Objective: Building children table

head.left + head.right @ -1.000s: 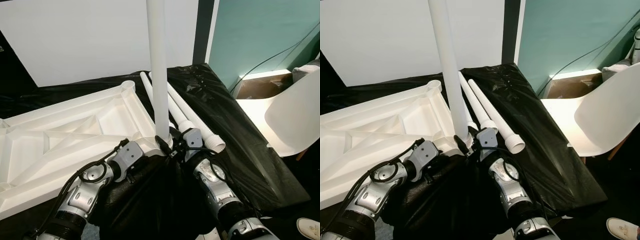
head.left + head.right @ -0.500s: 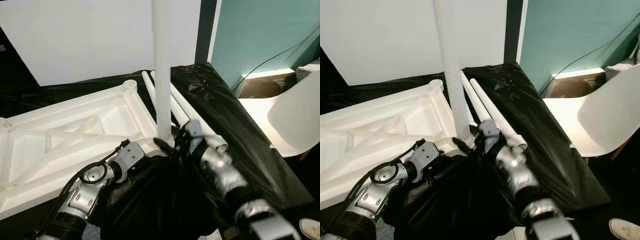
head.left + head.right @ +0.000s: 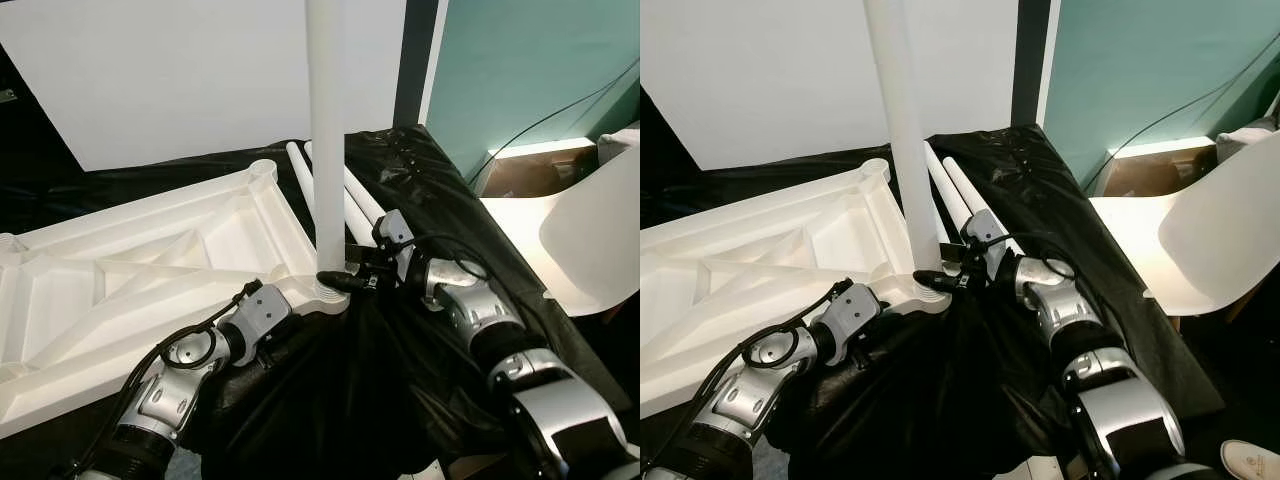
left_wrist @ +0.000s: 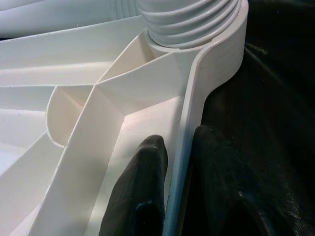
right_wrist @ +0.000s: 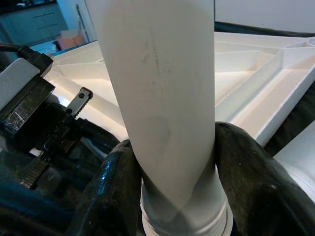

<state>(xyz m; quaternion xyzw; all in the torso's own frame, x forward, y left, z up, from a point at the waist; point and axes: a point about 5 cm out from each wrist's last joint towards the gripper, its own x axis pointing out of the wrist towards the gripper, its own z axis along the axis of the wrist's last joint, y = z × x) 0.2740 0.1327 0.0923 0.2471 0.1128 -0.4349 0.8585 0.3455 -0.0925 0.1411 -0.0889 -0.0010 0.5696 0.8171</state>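
Screwing the upright white plastic table leg (image 3: 326, 130) into the corner socket of the upturned white ribbed plastic tabletop (image 3: 140, 270) goes best if the leg is kept plumb while it turns, so the thread does not cross. From the left eye, the tabletop lies underside-up on a black plastic sheet (image 3: 440, 210), with two spare white tube legs (image 3: 350, 195) lying just beside the standing one. The right pincer (image 3: 345, 280) reaches in sideways, forearm bent across, gripping the leg at its base. The left arm stretches forward and low, bracing the tabletop. Seen from the left wrist, the left pincer (image 4: 174, 196) is clamped on the tabletop's rim, one finger either side, below the threaded collar. Seen from the right wrist, the right pincer's fingers (image 5: 115, 191) hug the leg just above its collar.
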